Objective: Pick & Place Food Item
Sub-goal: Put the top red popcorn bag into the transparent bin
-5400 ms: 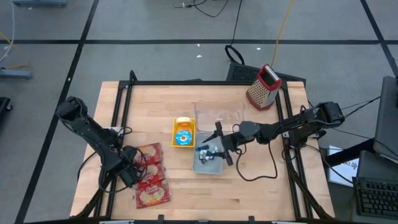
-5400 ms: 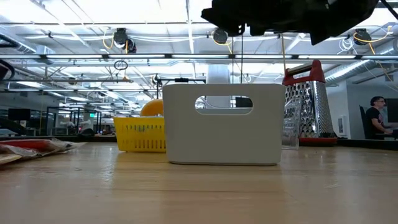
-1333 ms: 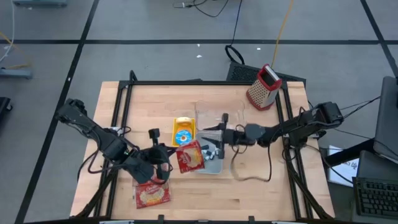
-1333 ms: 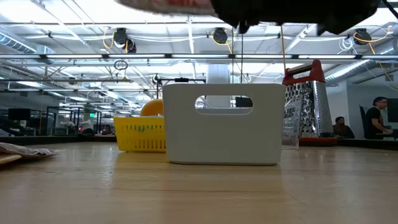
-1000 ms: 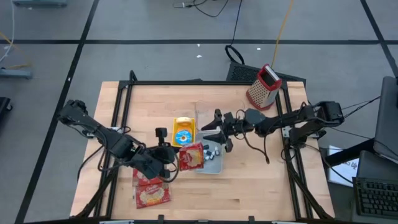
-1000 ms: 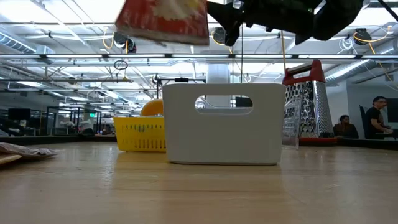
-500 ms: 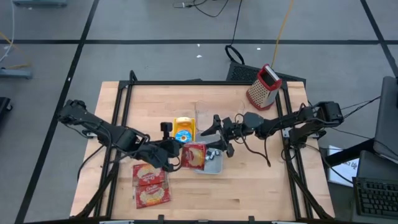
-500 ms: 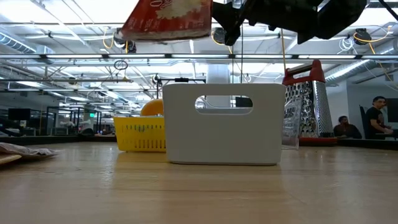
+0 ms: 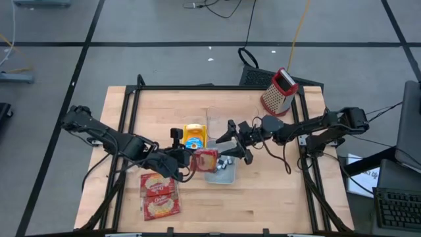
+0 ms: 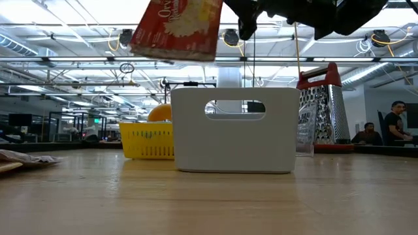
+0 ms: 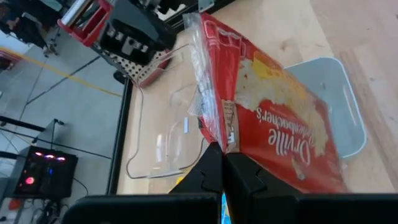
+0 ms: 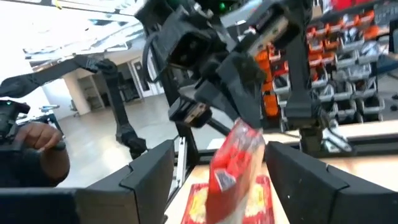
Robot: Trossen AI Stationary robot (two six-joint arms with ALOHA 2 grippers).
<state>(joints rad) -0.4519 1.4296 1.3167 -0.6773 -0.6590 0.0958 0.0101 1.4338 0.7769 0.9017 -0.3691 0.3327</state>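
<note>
On the left of the worktop (image 9: 276, 191), two more red packets (image 9: 158, 195) are lying flat, one in front of the other, left behind where the left arm was reaching a few seconds ago. The left gripper (image 9: 187, 158) is now holding a red popcorn packet (image 9: 204, 160) pinched shut by one edge, having carried it across from that pile. Over the last second it has been turning the packet from flat toward edge-on above the near end of the grey bin (image 9: 220, 166). In the low view the packet (image 10: 175, 29) is hanging well above the bin (image 10: 235, 129), so the release is not yet done. That suggests the placing step is close: lowering and letting go are what remain.

In the left wrist view, white lettering on the packet (image 11: 273, 124) is reading "Orville", with the next word, "Redenbacher's", also in sight.

Further right, the right gripper (image 9: 238, 143) is hovering over the bin's far side with its jaws spread wide and empty. A yellow basket (image 9: 194, 139) is sitting just beside the bin, and a red-topped grater (image 9: 278, 92) is standing at the far right corner.
</note>
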